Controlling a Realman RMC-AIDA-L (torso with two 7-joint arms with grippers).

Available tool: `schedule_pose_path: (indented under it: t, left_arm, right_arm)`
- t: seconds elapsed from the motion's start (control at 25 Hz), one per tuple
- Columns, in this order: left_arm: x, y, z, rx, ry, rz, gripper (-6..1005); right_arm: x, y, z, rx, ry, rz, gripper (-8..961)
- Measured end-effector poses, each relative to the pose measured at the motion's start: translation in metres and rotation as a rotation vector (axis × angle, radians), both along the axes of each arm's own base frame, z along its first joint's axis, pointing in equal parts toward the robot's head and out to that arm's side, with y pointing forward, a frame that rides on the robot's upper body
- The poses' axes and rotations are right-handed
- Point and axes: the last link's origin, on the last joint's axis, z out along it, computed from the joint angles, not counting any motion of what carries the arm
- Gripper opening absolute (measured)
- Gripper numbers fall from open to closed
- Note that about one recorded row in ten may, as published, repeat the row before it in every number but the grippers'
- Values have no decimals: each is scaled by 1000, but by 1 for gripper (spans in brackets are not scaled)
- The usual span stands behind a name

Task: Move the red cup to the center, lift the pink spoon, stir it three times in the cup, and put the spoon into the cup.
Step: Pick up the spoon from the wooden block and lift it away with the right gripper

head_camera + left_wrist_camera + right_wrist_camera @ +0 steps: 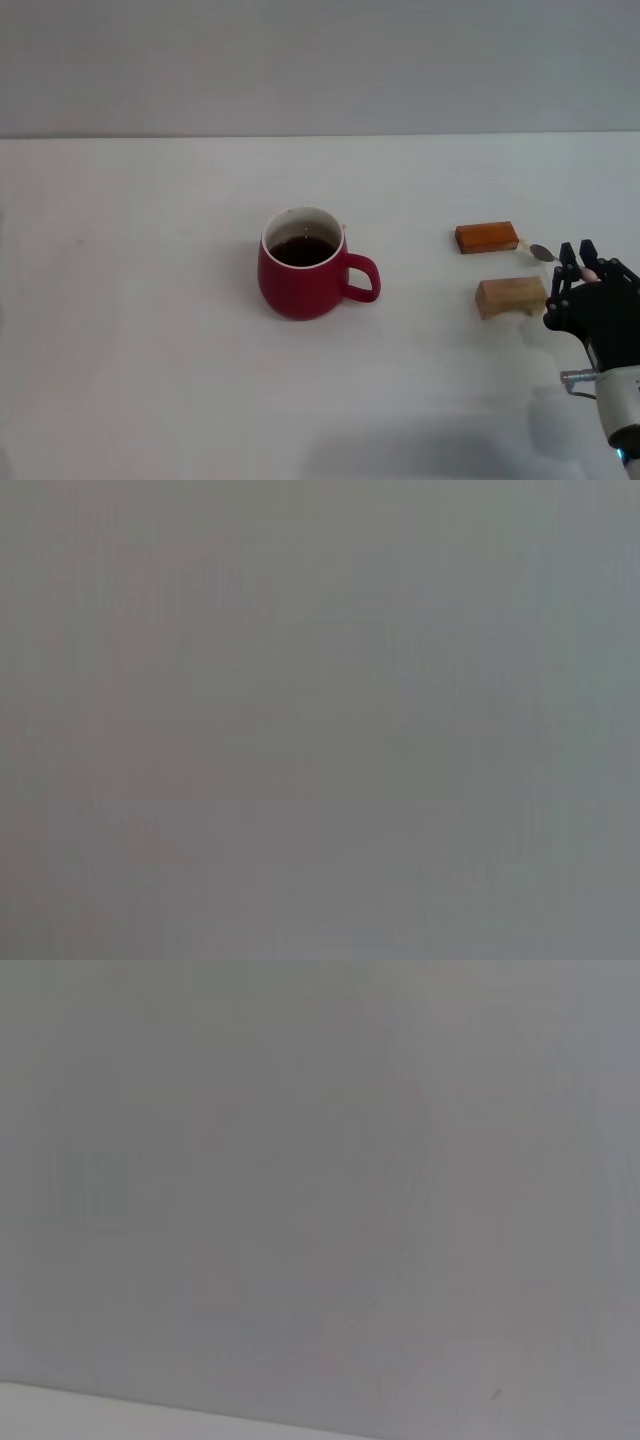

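The right tool [578, 262] is closed narrowly on the pink spoon [545, 253] — readying a lift toward the red cup [303, 265], already centred on the worktop [150, 300].

Head camera looks forward and down from above at a white table [150, 350], wall across the frame's top. Both wrist cameras face featureless grey; no shared area can be identified.

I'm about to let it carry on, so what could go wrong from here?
The right end effector is at the pink spoon, with the light wooden block and orange-brown block close by; it may knock one. The slim spoon could slip. The red cup holds dark liquid, so stirring may splash.
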Motion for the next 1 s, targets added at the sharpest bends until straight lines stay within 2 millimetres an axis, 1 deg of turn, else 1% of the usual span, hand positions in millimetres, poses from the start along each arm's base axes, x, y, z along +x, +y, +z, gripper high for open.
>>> schedule_pose_path:
  t: [0.4, 1.0]
  left_arm:
    - [0, 0, 0, -3, 1, 1, 844]
    - [0, 0, -1, -4, 0, 1, 844]
  right_arm:
    - [-3, 1, 4, 28, -19, 0, 135]
    - [-3, 2, 11, 70, -10, -13, 134]
